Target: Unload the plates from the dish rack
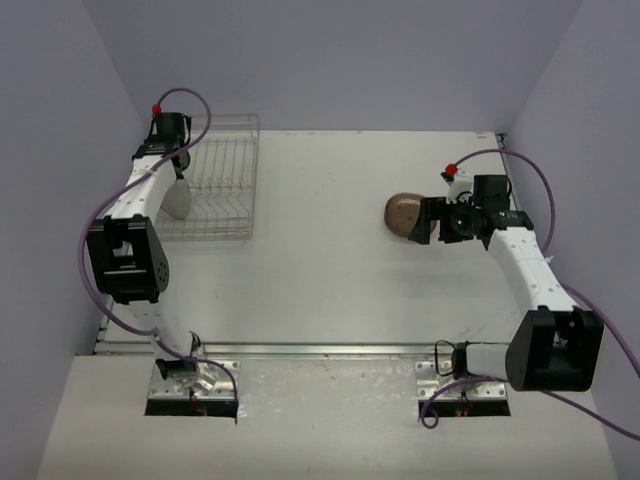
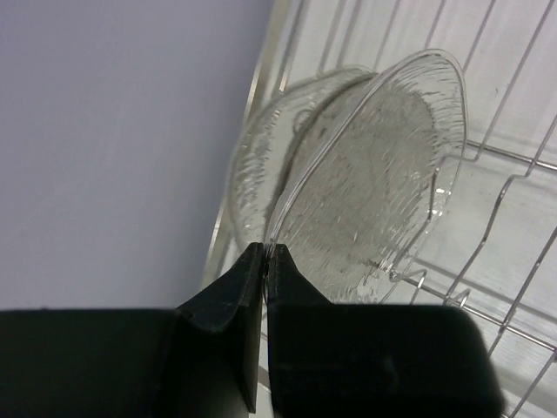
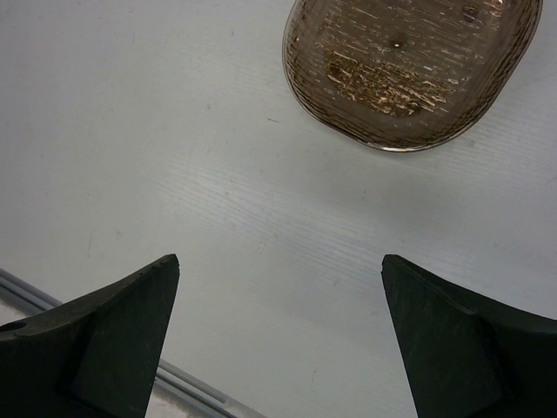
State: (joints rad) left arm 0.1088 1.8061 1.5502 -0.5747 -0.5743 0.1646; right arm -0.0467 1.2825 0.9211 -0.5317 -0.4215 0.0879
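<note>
Right gripper (image 3: 278,261): fingers spread wide, low over the table (image 3: 174,131).
Brown plate (image 3: 405,74): flat on the table's right half, just beyond those fingers.
Left gripper (image 2: 264,254): pinching the rim of 1 clear plate (image 2: 374,192) standing in the dish rack (image 1: 228,185), far-left corner.
Left wrist view only: the pinch itself, and a 2nd plate (image 2: 257,165) behind.

Dish rack (image 1: 228,160) at ten o'clock on the table (image 1: 330,290), front plate (image 2: 374,183) and rear plate (image 2: 259,165) standing in its left end, my left gripper (image 2: 265,254) on the front plate's rim, third plate (image 1: 402,212) flat at three o'clock, my right gripper (image 1: 426,221) just right of it.
</note>
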